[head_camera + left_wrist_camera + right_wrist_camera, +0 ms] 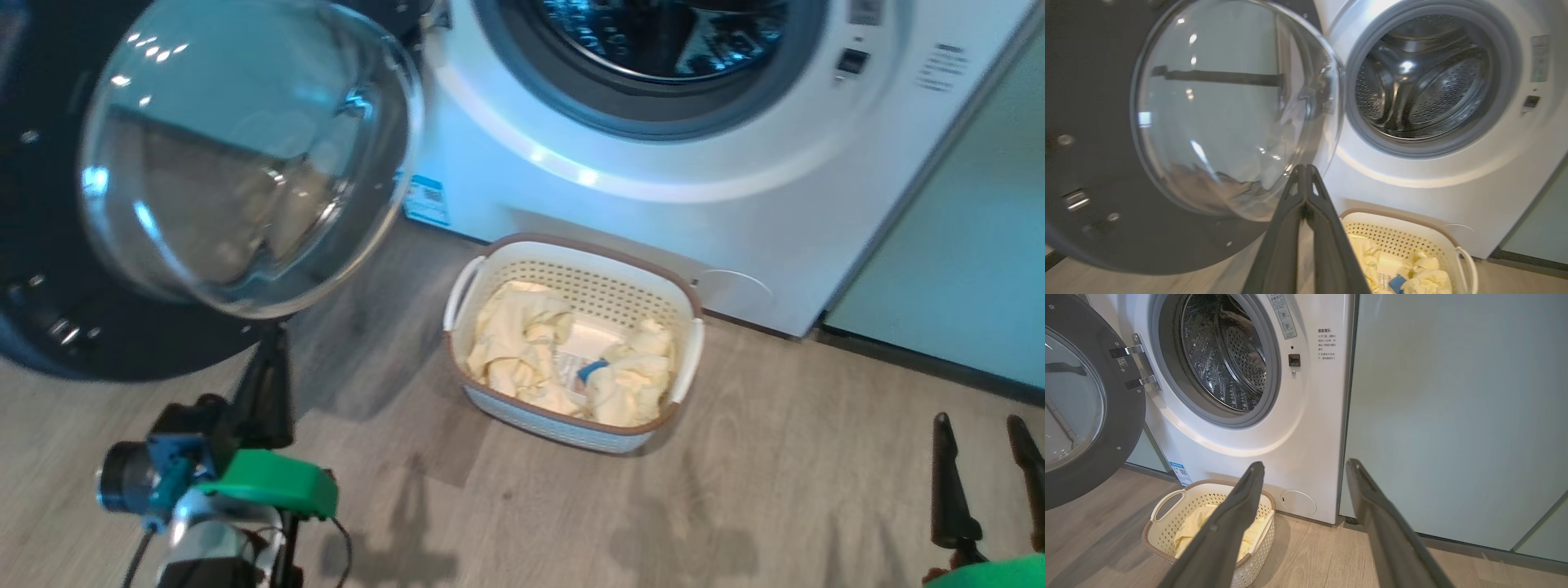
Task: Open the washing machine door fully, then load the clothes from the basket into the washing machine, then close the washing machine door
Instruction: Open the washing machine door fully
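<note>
- Head view: the left gripper [276, 339] rises from the lower left on its green-capped wrist, its dark fingers pressed together with nothing between them; the tips point up at the lower edge of the domed glass of the washing machine door [204, 163]; whether they touch it cannot be told.
- The right gripper [980, 420] stands at the lower right corner, its two fingers upright, spread wide and empty, above the grey wood-grain floor [775, 490].
- The door is swung out to the left of the washing machine [653, 171]; the basket [588, 245] sits on the floor just before the washer's base, with the pale yellow clothes [522, 343] heaped inside; a pale green cabinet door [963, 269] stands to the right.
- Left wrist view: the closed fingers run up to a single point in front of the door glass; to the right the steel drum [1412, 81] gapes inside its grey gasket [1502, 102]; the basket lies below it at the lower right.
- Right wrist view: the parted fingers aim at the washer's lower right corner and the cabinet beside it; the left finger overlaps the basket; a metal hinge [1137, 361] joins the door to the washer; a small blue sticker [1182, 473] sits low on the front.
</note>
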You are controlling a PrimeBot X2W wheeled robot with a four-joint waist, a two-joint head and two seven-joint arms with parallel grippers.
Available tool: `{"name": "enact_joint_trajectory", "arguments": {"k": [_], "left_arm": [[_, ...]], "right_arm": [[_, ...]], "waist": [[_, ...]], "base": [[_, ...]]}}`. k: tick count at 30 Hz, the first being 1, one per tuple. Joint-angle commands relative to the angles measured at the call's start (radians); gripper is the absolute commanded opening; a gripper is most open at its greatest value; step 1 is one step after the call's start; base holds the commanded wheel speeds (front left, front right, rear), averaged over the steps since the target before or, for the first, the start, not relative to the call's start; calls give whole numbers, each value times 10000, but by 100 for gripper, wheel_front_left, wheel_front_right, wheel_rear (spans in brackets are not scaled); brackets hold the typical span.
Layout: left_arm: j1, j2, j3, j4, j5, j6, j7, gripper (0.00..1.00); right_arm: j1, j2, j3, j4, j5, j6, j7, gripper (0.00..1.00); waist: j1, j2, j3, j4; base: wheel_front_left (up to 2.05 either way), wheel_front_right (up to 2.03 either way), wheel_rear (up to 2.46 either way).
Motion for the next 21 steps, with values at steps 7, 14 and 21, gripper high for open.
{"name": "enact_joint_trajectory", "arguments": {"k": [7, 14, 21], "left_arm": [[-249, -4, -159, -414, -44, -93, -11, 37], [-393, 46, -242, -329, -76, -35, 89, 100], [-443, 140, -240, -234, -72, 54, 186, 100]], "right_arm": [[-581, -127, 510, -511, -50, 8, -133, 100], [-675, -126, 607, -750, -130, 8, -137, 100], [-600, -126, 730, -909, -59, 8, -138, 100]], "waist": [[1, -1, 24, -1245], [1, -1, 13, -2162], [1, -1, 43, -2733]], "base": [[0, 0, 0], [0, 0, 0], [0, 0, 0]]}}
